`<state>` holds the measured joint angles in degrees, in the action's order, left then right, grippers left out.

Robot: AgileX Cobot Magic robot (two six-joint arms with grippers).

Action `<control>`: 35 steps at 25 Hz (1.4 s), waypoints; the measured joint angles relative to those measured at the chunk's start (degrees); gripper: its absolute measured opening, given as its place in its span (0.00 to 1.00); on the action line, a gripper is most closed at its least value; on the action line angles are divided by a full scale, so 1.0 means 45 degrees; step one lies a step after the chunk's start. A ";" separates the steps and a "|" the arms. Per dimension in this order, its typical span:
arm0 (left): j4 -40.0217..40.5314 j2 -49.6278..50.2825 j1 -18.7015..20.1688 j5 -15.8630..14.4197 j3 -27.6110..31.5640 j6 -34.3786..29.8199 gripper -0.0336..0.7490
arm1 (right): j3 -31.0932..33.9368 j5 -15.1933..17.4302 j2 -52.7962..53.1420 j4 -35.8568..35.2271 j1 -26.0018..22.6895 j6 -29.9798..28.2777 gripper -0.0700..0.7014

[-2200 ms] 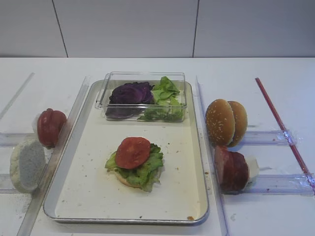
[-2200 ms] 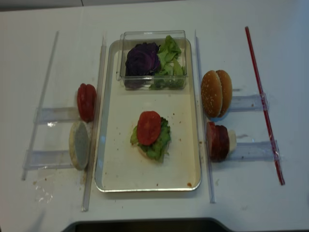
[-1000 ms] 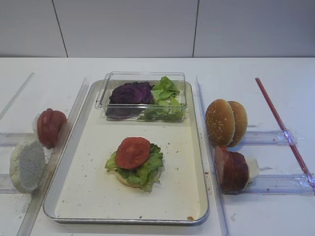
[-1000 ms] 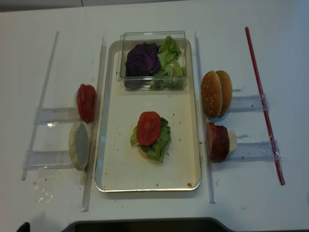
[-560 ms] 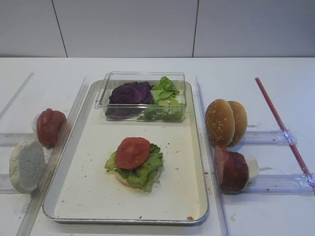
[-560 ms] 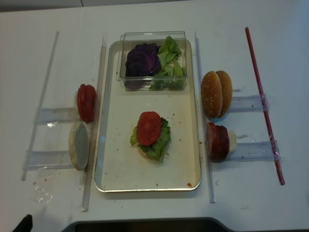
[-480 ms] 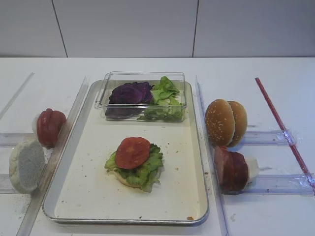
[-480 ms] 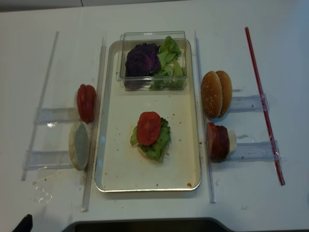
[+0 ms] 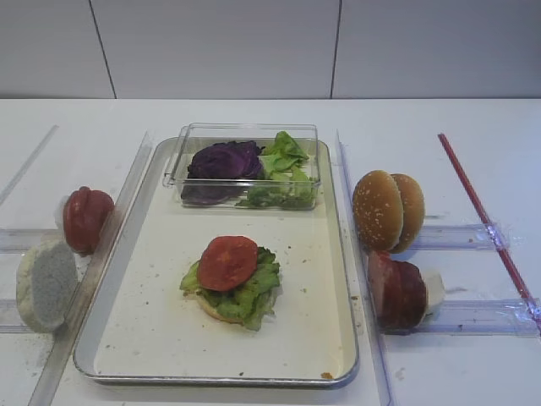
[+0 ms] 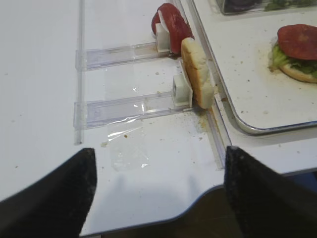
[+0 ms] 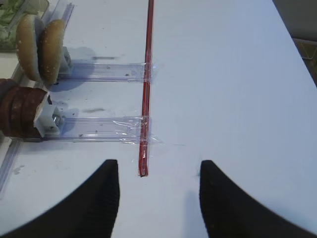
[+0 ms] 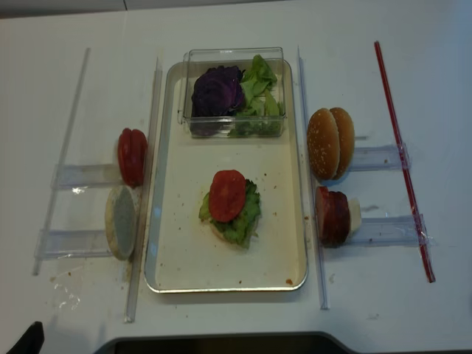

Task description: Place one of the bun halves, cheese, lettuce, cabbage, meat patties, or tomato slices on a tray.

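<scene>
On the silver tray lies a bun half topped with lettuce and a tomato slice. More tomato slices and a pale-faced bun half stand on edge to the tray's left. Sesame bun halves and meat patties stand on its right. Cabbage and lettuce fill a clear box. No cheese is in view. My left gripper hangs open and empty over the table's front left edge. My right gripper is open and empty above bare table, right of the patties.
The clear box stands at the tray's far end. Clear plastic rails run along both sides of the tray, with cross rails holding the upright food. A red strip lies taped on the right. The table's front edge is close.
A dark bit of the left gripper has come into the bottom-left corner of the overhead view. None of the food has moved.
</scene>
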<state>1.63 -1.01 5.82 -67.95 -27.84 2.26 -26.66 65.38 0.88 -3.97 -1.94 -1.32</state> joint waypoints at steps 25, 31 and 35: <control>0.0099 0.0000 0.0000 0.0000 0.0000 0.0054 0.67 | 0.0000 0.0000 0.0000 0.0000 0.0000 0.0000 0.60; 0.0099 0.0000 0.0000 0.0000 0.0000 0.0054 0.67 | 0.0000 0.0000 0.0000 0.0000 0.0000 0.0000 0.60; 0.0099 0.0000 0.0000 0.0000 0.0000 0.0054 0.67 | 0.0000 0.0000 0.0000 0.0000 0.0000 0.0000 0.60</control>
<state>2.08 -1.01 5.82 -67.95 -27.84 2.50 -26.66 65.38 0.88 -3.97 -1.94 -1.32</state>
